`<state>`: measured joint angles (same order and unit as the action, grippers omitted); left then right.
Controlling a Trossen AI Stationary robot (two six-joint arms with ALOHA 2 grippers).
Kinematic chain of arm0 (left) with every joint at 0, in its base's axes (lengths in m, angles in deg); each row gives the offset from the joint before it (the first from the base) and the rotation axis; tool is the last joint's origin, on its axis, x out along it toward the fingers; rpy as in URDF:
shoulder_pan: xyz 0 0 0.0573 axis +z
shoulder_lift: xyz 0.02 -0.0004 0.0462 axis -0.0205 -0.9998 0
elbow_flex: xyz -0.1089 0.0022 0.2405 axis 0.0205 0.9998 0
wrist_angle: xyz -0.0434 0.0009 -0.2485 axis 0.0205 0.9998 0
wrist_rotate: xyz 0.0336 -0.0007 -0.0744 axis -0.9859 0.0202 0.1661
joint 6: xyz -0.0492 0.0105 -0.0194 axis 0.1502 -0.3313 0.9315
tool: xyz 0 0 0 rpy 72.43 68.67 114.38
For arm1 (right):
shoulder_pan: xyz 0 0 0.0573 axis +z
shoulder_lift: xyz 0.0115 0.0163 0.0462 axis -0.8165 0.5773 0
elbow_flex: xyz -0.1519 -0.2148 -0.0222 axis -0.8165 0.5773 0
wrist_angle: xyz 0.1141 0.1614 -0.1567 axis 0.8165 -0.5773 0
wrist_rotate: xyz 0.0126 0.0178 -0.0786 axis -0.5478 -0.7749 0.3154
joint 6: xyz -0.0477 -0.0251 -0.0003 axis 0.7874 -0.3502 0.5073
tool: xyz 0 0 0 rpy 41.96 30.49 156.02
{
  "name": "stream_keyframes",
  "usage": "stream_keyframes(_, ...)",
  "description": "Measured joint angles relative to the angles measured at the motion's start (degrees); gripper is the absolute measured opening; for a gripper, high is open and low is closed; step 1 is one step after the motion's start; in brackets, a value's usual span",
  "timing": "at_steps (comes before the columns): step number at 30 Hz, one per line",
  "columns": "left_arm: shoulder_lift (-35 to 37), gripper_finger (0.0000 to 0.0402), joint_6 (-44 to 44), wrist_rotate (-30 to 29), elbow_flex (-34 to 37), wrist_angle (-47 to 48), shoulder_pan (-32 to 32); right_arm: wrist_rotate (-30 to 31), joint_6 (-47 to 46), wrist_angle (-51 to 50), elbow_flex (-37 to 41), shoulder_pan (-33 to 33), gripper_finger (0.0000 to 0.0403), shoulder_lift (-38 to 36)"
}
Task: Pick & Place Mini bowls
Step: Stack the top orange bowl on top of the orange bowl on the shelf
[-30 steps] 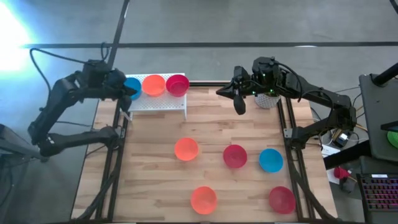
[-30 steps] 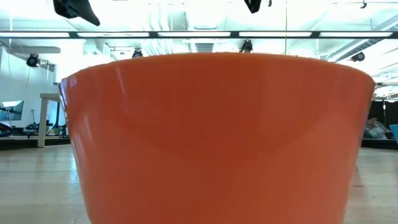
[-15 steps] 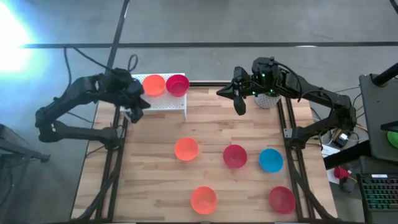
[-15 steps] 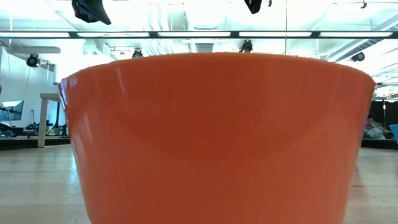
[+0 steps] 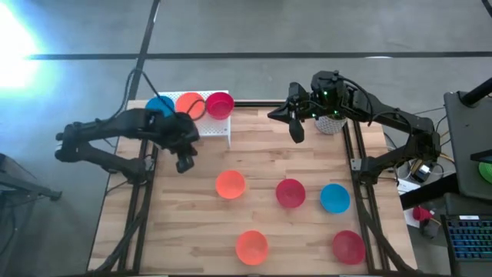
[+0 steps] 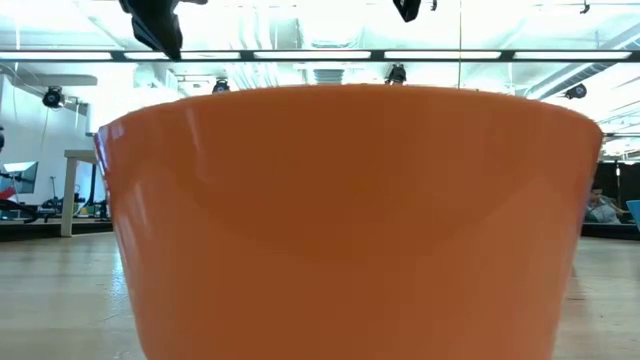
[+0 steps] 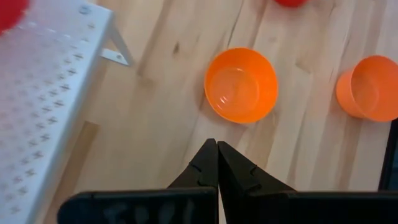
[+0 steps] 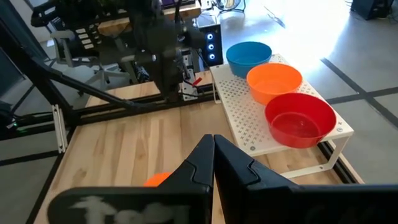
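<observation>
White shelf (image 5: 201, 127) holds blue (image 5: 159, 105), orange (image 5: 189, 103), red (image 5: 219, 104) bowls.

Across the middle of the high view lies a pale wooden slatted table top (image 5: 192, 223), its matt planks showing grain and knots. On it, toward the lower right, sit small round bowls of smooth glossy plastic: orange (image 5: 230, 185), red (image 5: 290, 192) and blue (image 5: 334, 198). At the upper left stands a white perforated metal shelf (image 5: 196, 128) with a matt painted look.

Robotics lab — rig frames (image 5: 138, 208), monitors (image 6: 20, 175)
</observation>
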<state>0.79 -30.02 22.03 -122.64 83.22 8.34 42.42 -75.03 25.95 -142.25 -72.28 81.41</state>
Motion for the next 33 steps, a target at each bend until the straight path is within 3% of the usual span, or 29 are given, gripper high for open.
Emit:
stream_keyframes(20, -8.18, 0.0002, 5.13, 0.84, 0.0, -1.79, -1.12, -0.3, 3.21, -5.88, 0.0, 0.02, 0.0008, 0.0)
stream_keyframes(28, -11.23, 0.0056, 2.93, 0.81, -0.01, -2.02, -1.12, -0.36, 4.33, -5.99, 0.0, 0.02, 0.0008, -0.09)
stream_keyframes(33, -13.79, 0.0083, -6.05, 0.57, 0.0, -3.88, -1.12, -0.38, 4.68, -5.99, -0.02, 0.02, 0.0008, -0.11)
